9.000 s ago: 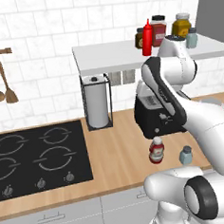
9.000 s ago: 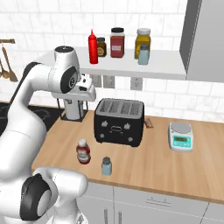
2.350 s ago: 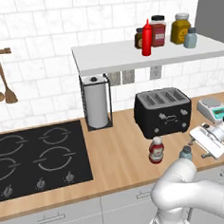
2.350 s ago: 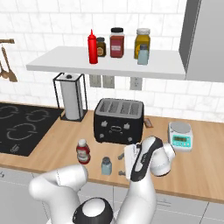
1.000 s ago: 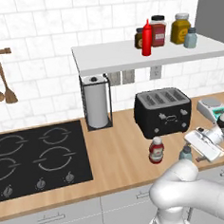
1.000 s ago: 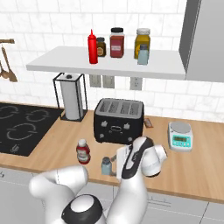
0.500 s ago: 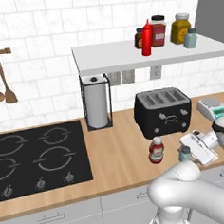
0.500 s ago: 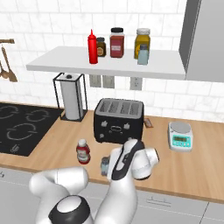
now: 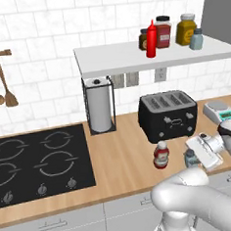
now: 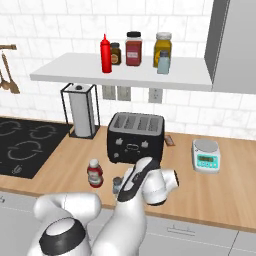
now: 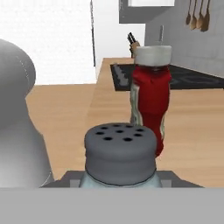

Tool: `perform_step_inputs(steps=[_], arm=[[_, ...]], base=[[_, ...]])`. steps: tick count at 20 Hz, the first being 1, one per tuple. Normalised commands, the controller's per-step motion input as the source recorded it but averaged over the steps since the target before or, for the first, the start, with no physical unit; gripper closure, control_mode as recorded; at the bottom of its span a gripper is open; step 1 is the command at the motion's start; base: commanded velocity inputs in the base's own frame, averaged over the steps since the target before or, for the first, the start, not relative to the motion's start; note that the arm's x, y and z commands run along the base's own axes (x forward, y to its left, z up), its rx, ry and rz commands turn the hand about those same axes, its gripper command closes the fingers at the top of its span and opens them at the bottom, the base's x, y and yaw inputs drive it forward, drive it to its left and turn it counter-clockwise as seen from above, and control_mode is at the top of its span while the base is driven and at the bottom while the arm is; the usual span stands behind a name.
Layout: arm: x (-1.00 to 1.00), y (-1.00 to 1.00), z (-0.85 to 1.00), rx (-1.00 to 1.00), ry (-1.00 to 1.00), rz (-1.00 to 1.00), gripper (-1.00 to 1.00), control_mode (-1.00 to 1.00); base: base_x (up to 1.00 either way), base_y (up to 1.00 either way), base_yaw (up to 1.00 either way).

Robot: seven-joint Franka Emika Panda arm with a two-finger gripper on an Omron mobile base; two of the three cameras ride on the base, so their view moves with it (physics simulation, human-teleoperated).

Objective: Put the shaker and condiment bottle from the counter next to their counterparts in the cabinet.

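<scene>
Though the fingers' spread cannot be told, the gripper (image 9: 195,156) sits right at the shaker (image 11: 120,153), condiment bottle (image 11: 151,105) beyond.

No readable text, seemingly.

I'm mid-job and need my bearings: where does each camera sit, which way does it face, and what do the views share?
Left base view: behind-left, facing the light-brown wooden counter; white arm rises lower right to the gripper.
Right base view: behind-right, same scene; arm rises lower left.
Hand view: low along the counter, close on the small blue-grey shaker's grey cap.
Shared: all three show the shaker and the squat red white-capped bottle; the base views also share the white shelf and black toaster.
</scene>
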Motion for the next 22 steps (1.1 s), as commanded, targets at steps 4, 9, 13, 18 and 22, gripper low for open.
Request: perform_step_inputs(steps=[4, 9, 13, 18, 22], arm=[[-0.48, 0.00, 1.00, 0.03, 0.09, -0.24, 1.00, -1.00], [-0.67, 0.00, 1.00, 0.04, 0.00, -0.16, 1.00, -1.00], [-0.52, 0.00, 1.00, 0.00, 0.01, -0.31, 1.00, -1.00], [-0.02, 0.01, 1.00, 0.00, 0.00, -0.42, 1.00, -1.00], [0.00, 0.15, 1.00, 0.00, 0.03, -0.36, 1.00, -1.00]], base=[[0.00, 0.00, 0.00], [0.00, 0.00, 0.00], [0.00, 0.00, 0.00], [0.00, 0.00, 0.00], [0.00, 0.00, 0.00]])
